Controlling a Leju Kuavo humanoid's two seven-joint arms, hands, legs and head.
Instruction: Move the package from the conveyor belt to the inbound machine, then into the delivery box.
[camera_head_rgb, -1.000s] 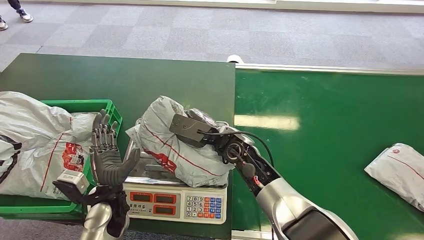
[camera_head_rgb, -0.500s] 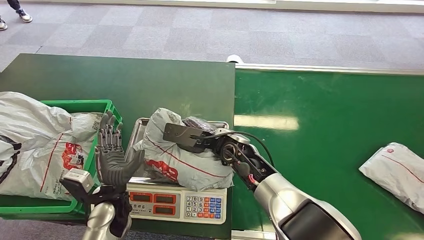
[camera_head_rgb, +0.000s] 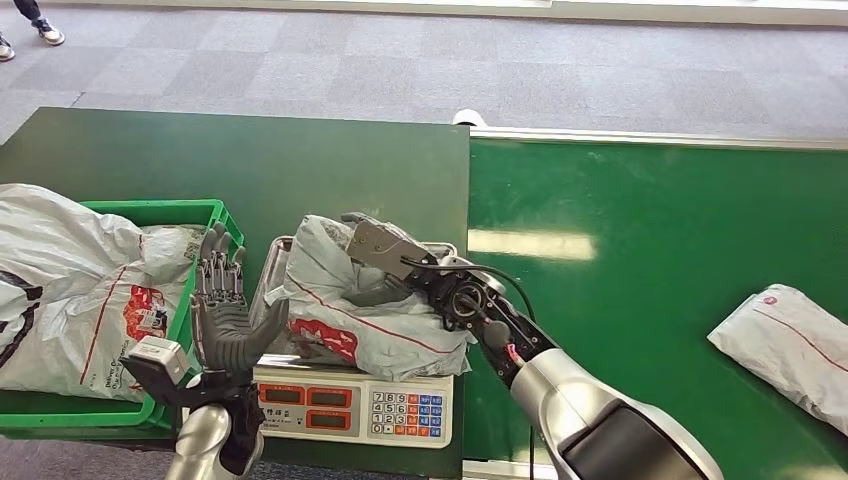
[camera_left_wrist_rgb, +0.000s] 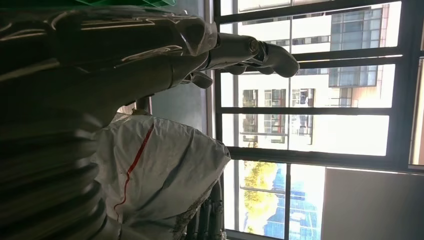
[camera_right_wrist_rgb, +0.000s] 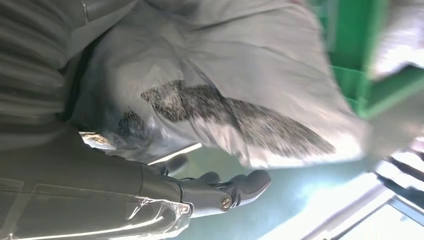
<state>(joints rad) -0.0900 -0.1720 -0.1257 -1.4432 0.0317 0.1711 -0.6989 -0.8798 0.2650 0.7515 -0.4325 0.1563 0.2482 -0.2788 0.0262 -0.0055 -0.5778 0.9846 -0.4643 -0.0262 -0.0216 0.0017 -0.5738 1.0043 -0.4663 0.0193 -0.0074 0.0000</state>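
Grey package (camera_head_rgb: 350, 305) sits on the scale (camera_head_rgb: 352, 402); my right hand (camera_head_rgb: 385, 250) rests on top, grip unclear.
Left hand (camera_head_rgb: 222, 315) spread, empty. Let the reading settle, then lift flat toward the crate (camera_head_rgb: 160, 212).

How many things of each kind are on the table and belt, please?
Grey parcels: 3, one on the scale, one in the crate, one on the belt
Scales: 1
Green crates: 1
Total: 5
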